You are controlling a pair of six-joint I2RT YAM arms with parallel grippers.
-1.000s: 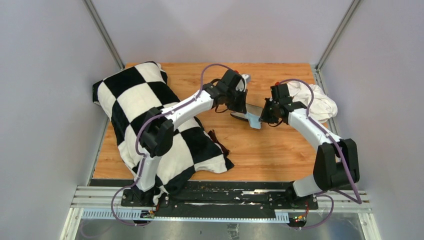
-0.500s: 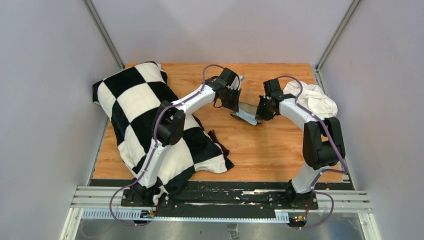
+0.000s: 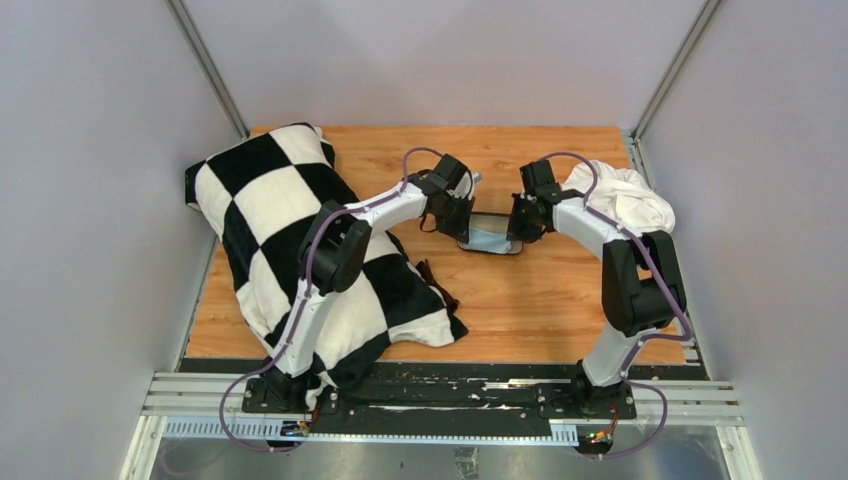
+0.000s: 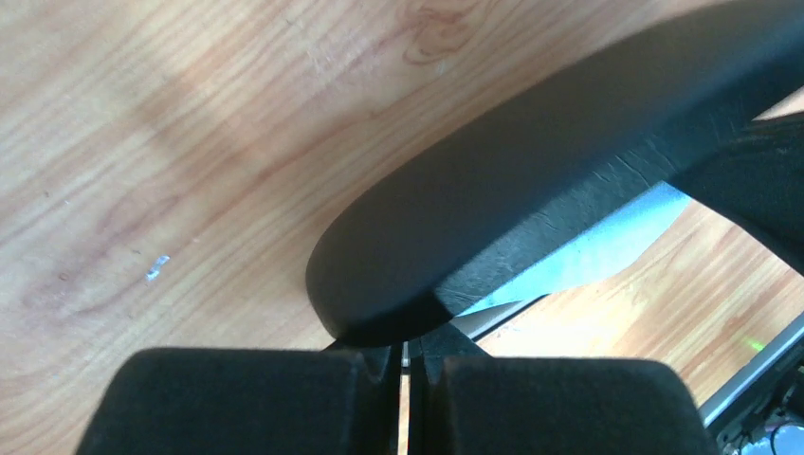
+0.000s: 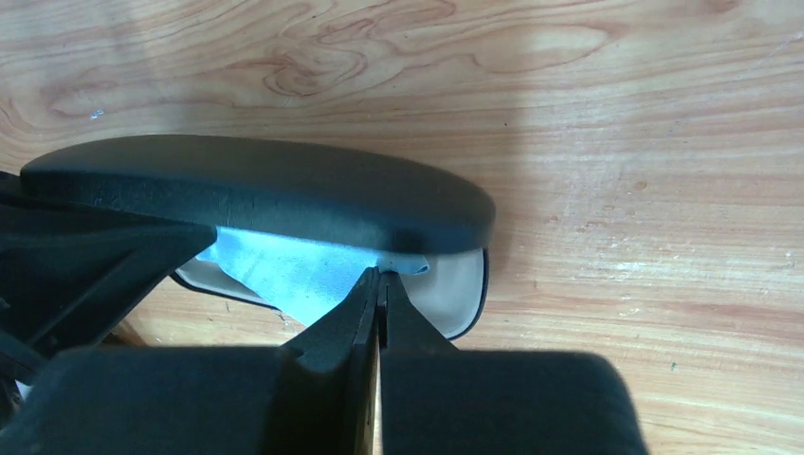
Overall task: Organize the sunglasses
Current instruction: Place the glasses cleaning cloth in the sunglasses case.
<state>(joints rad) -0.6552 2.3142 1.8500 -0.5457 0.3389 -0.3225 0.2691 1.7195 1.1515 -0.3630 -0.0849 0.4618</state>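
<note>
- Arms bend at the elbows and reach inward over the middle of the table, wrists tipped downward. We see the left claw (image 3: pixel 463 230) and the right claw (image 3: pixel 516 230) facing each other.
- Between the two claws lies the black oval hard case (image 5: pixel 256 194), its lid partly raised. Each claw's tips meet one end of it.
- The left claw's fingers (image 4: pixel 237 398) are drawn together to a thin slit right at the case's rounded end. We cannot tell whether a thin edge is nipped between them.
- The right claw's fingers (image 5: pixel 493 398) are likewise pressed together. Their tips sit just under the lid's rim, against the small light blue cloth (image 5: pixel 284 265) that pokes out of the case.
- The sunglasses (image 3: pixel 438 282), a small dark reddish-brown shape, lie well apart from both claws, nearer the arm bases than the left claw is. They touch the edge of the black-and-white chequered soft cloth (image 3: pixel 270 200), and we find them too small to make out in detail.
- That chequered cloth spreads on the outer side of the left claw, under the left arm.
- A crumpled white cloth (image 3: pixel 630 200) sits on the outer side of the right claw, beside the right forearm.
- The surface is a light wood-grain tabletop (image 3: pixel 560 300). Pale grey walls (image 3: pixel 440 60) close it in on three sides, and a metal rail (image 3: pixel 430 400) carries the arm bases at the near edge.
</note>
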